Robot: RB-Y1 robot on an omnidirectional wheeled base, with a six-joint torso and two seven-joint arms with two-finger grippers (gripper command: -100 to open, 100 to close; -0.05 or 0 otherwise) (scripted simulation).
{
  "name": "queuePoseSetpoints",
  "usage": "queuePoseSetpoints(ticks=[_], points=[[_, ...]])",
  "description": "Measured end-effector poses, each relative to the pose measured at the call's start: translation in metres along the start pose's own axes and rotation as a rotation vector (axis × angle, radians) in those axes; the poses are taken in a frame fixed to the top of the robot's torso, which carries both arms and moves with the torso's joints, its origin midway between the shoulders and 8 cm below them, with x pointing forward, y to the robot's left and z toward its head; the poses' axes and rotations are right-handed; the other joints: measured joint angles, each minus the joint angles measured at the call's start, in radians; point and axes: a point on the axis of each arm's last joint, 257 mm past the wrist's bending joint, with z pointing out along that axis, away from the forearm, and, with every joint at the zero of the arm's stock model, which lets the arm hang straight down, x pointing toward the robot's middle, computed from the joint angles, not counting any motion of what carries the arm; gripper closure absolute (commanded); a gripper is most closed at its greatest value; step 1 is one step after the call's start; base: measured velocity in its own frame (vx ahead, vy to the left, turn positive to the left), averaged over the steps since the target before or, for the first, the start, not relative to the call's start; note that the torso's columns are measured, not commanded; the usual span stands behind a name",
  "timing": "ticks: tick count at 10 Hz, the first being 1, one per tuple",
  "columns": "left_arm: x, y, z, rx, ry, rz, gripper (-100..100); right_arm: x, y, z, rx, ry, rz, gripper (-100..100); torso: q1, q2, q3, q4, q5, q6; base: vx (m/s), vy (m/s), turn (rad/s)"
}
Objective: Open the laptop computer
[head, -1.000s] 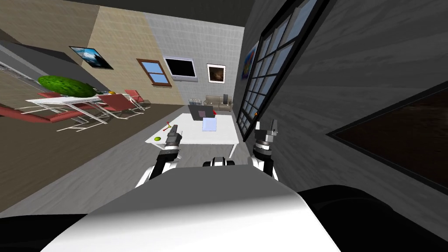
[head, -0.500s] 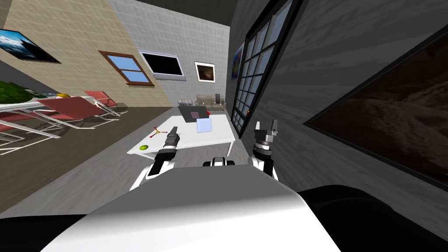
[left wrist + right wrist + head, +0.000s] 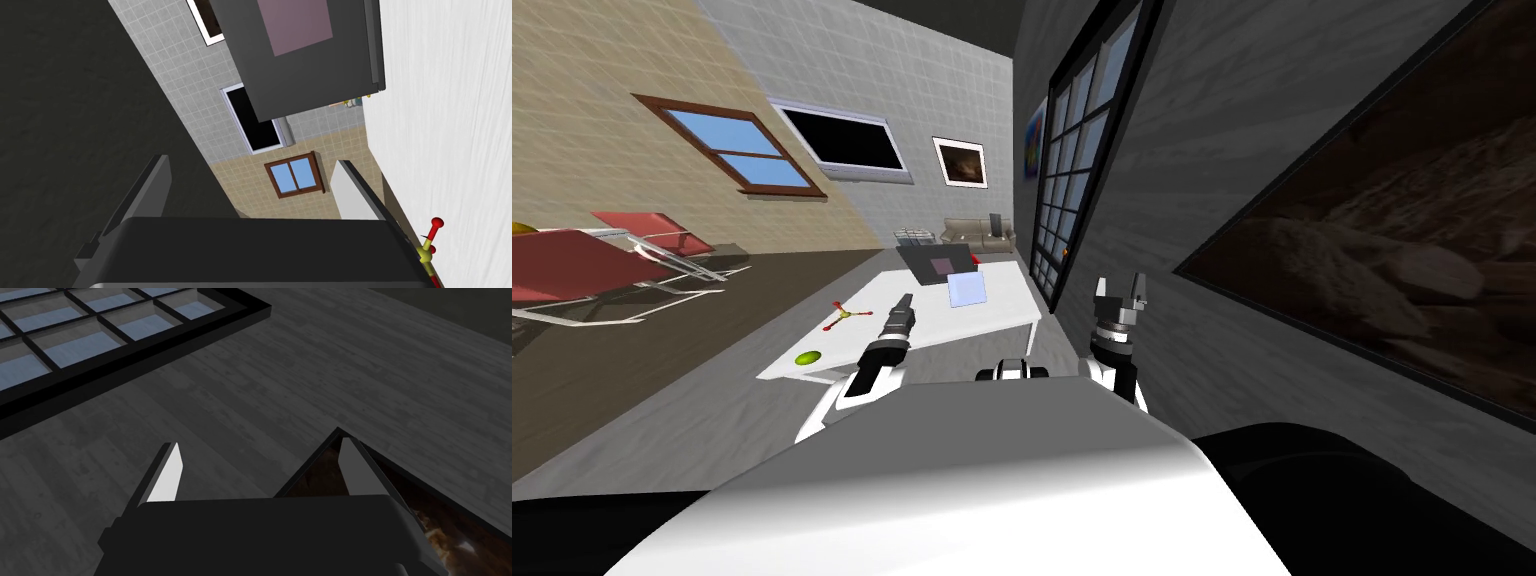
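Observation:
The laptop (image 3: 937, 265) is a dark grey slab with a mauve rectangle on its face, at the far end of a white table (image 3: 1002, 318). It seems to rise tilted from the tabletop. In the left wrist view the laptop (image 3: 300, 50) lies well ahead of the fingers, on the table (image 3: 450, 125). My left gripper (image 3: 905, 300) hangs over the table's near half, open and holding nothing (image 3: 252, 175). My right gripper (image 3: 1121, 285) is raised beside the dark wall to the right of the table, open and holding nothing (image 3: 259, 455).
A pale blue square (image 3: 967, 290) lies in front of the laptop. A red and yellow jointed toy (image 3: 847, 314) and a green round thing (image 3: 807, 357) sit near the table's left edge. Red chairs (image 3: 572, 265) stand far left, a sofa (image 3: 978, 233) behind the table, a large window (image 3: 1072, 180) on the right.
I have moved forward and turned: the table and laptop have come nearer and the chairs have slid off to the left. Both grippers remain open.

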Motion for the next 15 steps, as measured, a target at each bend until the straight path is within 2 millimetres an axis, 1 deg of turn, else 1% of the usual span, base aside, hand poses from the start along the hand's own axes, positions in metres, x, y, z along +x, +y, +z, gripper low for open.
queuePoseSetpoints(ticks=[1,2,3,4,6,7,8,9,14,15], points=[[-0.001,0.004,-0.001,-0.009,-0.002,0.003,-100,0.000,0.000,0.000,0.000,0.000,0.000,0,-0.001,0.000,0.000,0.000,0.000,0.000,-0.002,0.051,-0.212],[-0.009,0.011,0.000,-0.032,-0.011,0.020,-100,0.000,0.000,0.000,0.000,0.000,0.000,0,-0.001,0.001,0.001,0.000,0.000,0.000,-0.020,0.031,-0.222],[-0.013,0.019,0.001,-0.053,-0.017,0.028,-100,0.000,0.000,0.000,0.000,0.000,0.000,0,-0.003,0.002,0.001,0.001,-0.001,0.000,-0.001,0.023,-0.106],[-0.014,0.022,0.002,-0.059,-0.019,0.031,-100,0.000,0.000,0.000,0.000,0.000,0.000,0,-0.003,0.001,0.001,0.000,-0.001,0.000,-0.035,0.039,-0.258],[-0.025,0.036,0.004,-0.104,-0.036,0.056,-100,0.000,0.000,0.000,0.000,0.000,0.000,0,-0.001,0.000,0.000,0.000,0.000,0.000,-0.009,0.051,-0.164],[-0.027,0.038,0.005,-0.110,-0.038,0.059,-100,0.000,0.000,0.000,0.000,0.000,0.000,0,0.000,-0.001,0.000,0.000,0.000,0.000,-0.026,0.066,-0.252],[-0.036,0.044,0.006,-0.134,-0.051,0.074,-100,0.000,0.000,0.000,0.000,0.000,0.000,0,-0.001,0.001,0.000,0.000,0.000,0.001,-0.036,0.069,-0.244],[-0.040,0.052,0.006,-0.155,-0.058,0.081,-100,0.000,0.000,0.000,0.000,0.000,0.000,0,-0.001,0.001,0.001,0.000,0.000,0.000,-0.061,0.070,-0.375],[-0.083,0.091,0.007,-0.279,-0.128,0.137,-100,0.000,0.000,0.000,0.000,0.000,0.000,0,-0.001,0.000,0.000,0.000,0.000,0.001,-0.046,0.092,-0.270],[-0.091,0.094,0.007,-0.295,-0.138,0.144,-100,0.000,0.000,0.000,0.000,0.000,0.000,0,-0.001,0.000,0.000,0.000,-0.001,0.000,-0.072,0.130,-0.338]])
